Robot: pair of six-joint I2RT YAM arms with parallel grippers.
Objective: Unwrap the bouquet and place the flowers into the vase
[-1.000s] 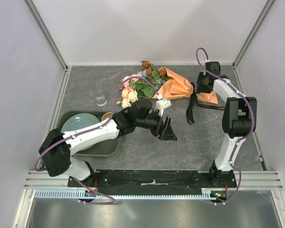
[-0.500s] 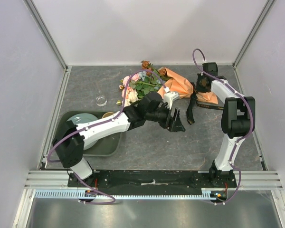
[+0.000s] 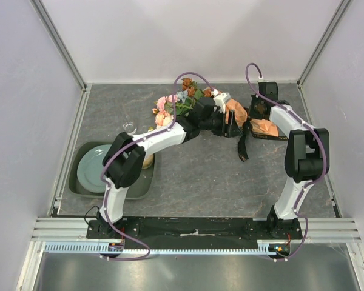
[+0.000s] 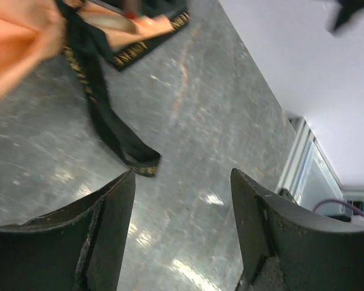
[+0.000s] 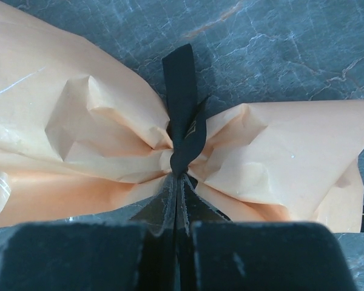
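The bouquet lies at the back of the table, its orange paper pinched at the waist by a black ribbon. The flowers stick out of it to the left. My right gripper is shut on the ribbon's knot. A loose ribbon tail trails over the table top. My left gripper hangs open just left of the knot, over the paper, with nothing between its fingers. The vase stands apart at the left.
A green tray at the near left holds a pale plate, and a tan mug shows partly under the left arm. White walls and metal rails enclose the table on all sides.
My left arm has swung from the middle of the table up and right to the bouquet. The right gripper has closed on the ribbon knot.
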